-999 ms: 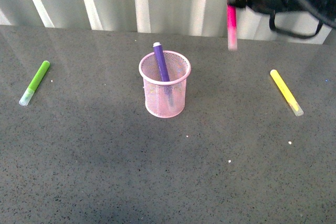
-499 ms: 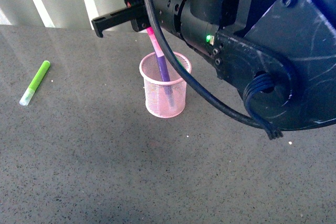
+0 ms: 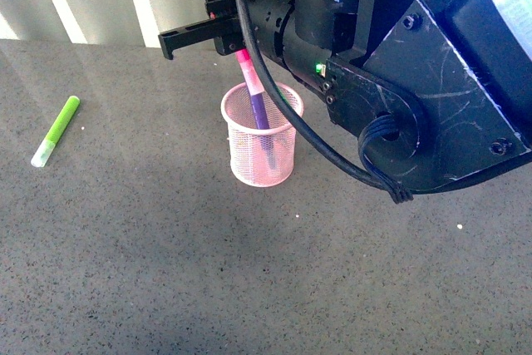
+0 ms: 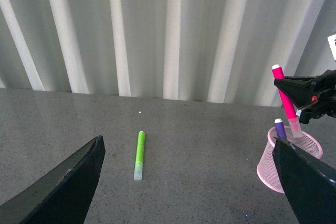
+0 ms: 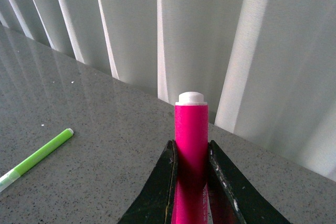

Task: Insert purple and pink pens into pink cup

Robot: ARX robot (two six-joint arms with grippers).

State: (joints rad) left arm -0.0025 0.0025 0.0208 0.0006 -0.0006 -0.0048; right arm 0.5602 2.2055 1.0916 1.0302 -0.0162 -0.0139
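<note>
Grey speckled counter (image 3: 166, 272) runs back to a pale pleated curtain (image 4: 168, 35). At the centre of the front view the cup (image 3: 249, 164) stands upright with the purple pen (image 3: 261, 112) already leaning inside it, top end poking above the rim. The pink pen (image 3: 248, 75) hangs tilted just above, its lower end at the cup's mouth right beside the purple pen. Whether the tip has passed below the rim I cannot tell. The right claw (image 5: 191, 153) has the pink pen pinched between both fingers, closed tight on the barrel below the white end cap.

Earlier that pen hung in the upper right of the front view, well apart from the cup. The right arm has since swung across and now fills the right half of the frame. In the last half second it has barely shifted. The carry looks finished, and what remains is probably a short lowering and a release. The tilt needs watching, since the pen could catch the rim or nudge the purple pen.

The left claw (image 4: 187, 142) is spread wide and empty, well apart from the cup. A green marker (image 3: 56, 130) lies flat at the left of the front view, no part of the task.
</note>
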